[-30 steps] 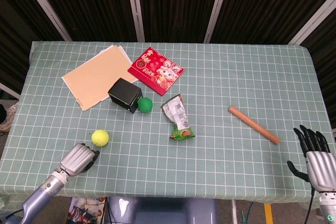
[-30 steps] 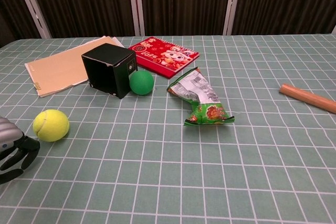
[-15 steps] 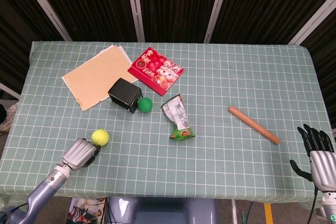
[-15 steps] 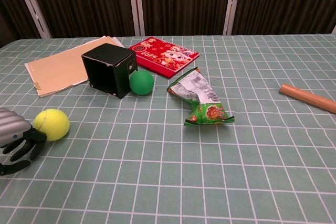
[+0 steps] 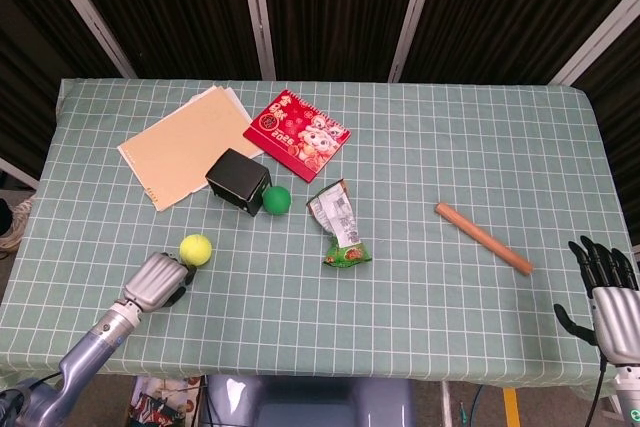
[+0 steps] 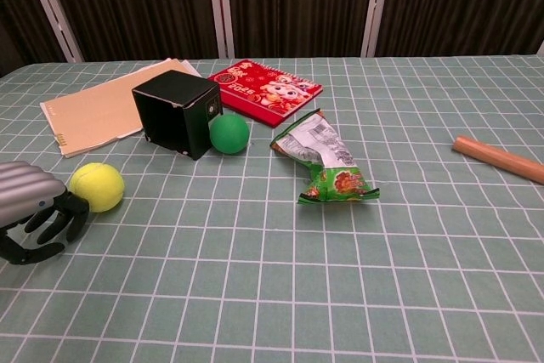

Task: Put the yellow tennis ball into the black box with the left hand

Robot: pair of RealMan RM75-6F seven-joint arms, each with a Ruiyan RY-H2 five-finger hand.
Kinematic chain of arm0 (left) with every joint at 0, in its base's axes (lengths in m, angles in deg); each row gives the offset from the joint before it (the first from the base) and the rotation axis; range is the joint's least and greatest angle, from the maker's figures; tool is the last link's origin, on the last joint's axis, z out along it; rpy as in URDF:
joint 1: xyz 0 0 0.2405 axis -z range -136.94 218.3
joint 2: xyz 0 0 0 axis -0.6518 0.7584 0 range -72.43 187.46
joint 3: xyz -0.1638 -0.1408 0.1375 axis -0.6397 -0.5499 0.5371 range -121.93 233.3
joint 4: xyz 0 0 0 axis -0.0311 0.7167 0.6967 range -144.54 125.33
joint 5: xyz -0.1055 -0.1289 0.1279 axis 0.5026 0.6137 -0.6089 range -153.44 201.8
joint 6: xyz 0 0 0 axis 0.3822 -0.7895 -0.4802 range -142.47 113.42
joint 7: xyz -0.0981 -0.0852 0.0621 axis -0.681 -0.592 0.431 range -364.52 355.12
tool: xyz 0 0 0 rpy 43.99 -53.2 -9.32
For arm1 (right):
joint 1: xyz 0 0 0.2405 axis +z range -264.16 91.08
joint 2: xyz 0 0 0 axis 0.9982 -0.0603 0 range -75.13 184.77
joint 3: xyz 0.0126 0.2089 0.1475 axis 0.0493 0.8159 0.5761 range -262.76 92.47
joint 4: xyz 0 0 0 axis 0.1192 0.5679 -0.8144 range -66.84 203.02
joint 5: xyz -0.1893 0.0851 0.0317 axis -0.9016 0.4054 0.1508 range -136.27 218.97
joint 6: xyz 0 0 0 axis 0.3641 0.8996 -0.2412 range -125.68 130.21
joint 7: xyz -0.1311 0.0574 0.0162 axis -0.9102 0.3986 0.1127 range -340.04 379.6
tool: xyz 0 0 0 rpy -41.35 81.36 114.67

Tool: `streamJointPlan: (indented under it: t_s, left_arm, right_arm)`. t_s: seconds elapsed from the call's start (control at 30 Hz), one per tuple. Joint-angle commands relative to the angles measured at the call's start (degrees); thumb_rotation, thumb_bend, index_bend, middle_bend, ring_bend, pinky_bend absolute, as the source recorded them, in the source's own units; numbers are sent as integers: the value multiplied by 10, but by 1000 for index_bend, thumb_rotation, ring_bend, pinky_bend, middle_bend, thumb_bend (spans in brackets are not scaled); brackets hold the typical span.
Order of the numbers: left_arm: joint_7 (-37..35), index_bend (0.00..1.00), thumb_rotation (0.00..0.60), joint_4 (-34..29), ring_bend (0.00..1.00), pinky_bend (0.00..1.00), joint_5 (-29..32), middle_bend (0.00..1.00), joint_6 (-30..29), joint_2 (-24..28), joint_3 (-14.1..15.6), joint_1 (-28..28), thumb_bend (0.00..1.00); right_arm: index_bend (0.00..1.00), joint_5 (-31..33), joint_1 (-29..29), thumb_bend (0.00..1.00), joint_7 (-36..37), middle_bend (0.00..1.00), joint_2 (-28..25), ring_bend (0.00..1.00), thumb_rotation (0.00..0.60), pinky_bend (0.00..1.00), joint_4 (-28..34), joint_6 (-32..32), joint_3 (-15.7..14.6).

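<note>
The yellow tennis ball (image 5: pixel 196 248) (image 6: pixel 97 187) lies on the green checked cloth, in front of the black box (image 5: pixel 238 181) (image 6: pixel 177 112). My left hand (image 5: pixel 159 281) (image 6: pixel 36 211) sits just in front of and to the left of the ball, fingers curled downward, holding nothing; whether the fingertips touch the ball is unclear. My right hand (image 5: pixel 607 299) is at the table's near right corner with fingers spread, far from everything; the chest view does not show it.
A green ball (image 5: pixel 276 200) (image 6: pixel 229 134) rests against the box. A snack packet (image 5: pixel 341 228) (image 6: pixel 328 162), a red calendar (image 5: pixel 297 135), tan folders (image 5: pixel 182 154) and a wooden stick (image 5: pixel 483 238) lie further off.
My left hand has pushed forward toward the box, and the tennis ball has rolled forward a short way ahead of it. The right hand stayed about where it was.
</note>
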Motion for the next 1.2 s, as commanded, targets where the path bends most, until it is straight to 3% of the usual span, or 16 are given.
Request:
streamJointPlan:
  t_s: [0.03,0.67,1.2]
  left_arm:
    - [-2,507,600,5,603,574,2,632,2,-2,-3,4,372]
    - [-21,463,600,21,534,478,32,557,38,-7,-25,46,372]
    - [-46,410,600,50,407,410,28,424,41,-27,-33,76,372]
  right_arm:
    - [0,1,0,318,0,0,0,0,600,0,0,0,1]
    - [0,5,0,318,-7,0,2,0,600,0,-1,1,3]
    - [0,13,1,318,-10,0,3,0,600,0,-4,6,6]
